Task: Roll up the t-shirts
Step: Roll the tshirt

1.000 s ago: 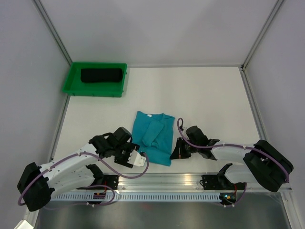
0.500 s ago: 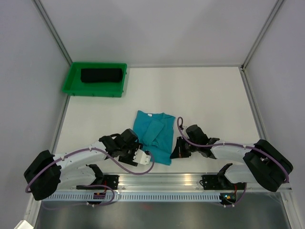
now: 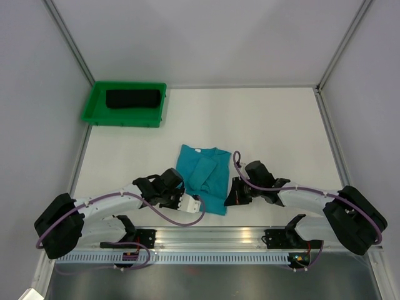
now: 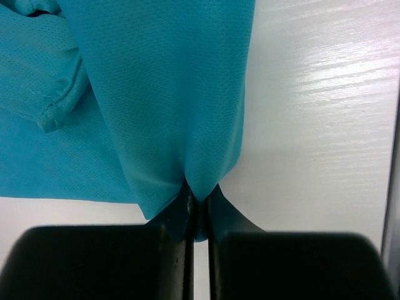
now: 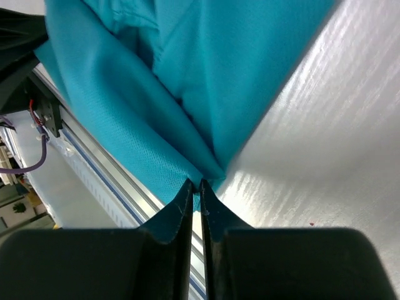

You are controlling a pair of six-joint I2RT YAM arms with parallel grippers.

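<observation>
A teal-blue t-shirt lies folded lengthwise on the white table, its neck label toward the far side. My left gripper is at the shirt's near-left corner and my right gripper at its near-right corner. In the left wrist view the left gripper is shut on the t-shirt, with hem cloth bunched between the fingertips. The right wrist view shows the right gripper pinching the hem corner of the t-shirt, which rises slightly off the table there.
A green tray stands at the far left with a dark rolled cloth in it. A metal rail runs along the near edge just on the near side of both grippers. Grey walls enclose the table on three sides.
My left gripper slid right to the near-left hem corner and closed on it. The right gripper has stayed pinched on the near-right corner, shifting only slightly.
</observation>
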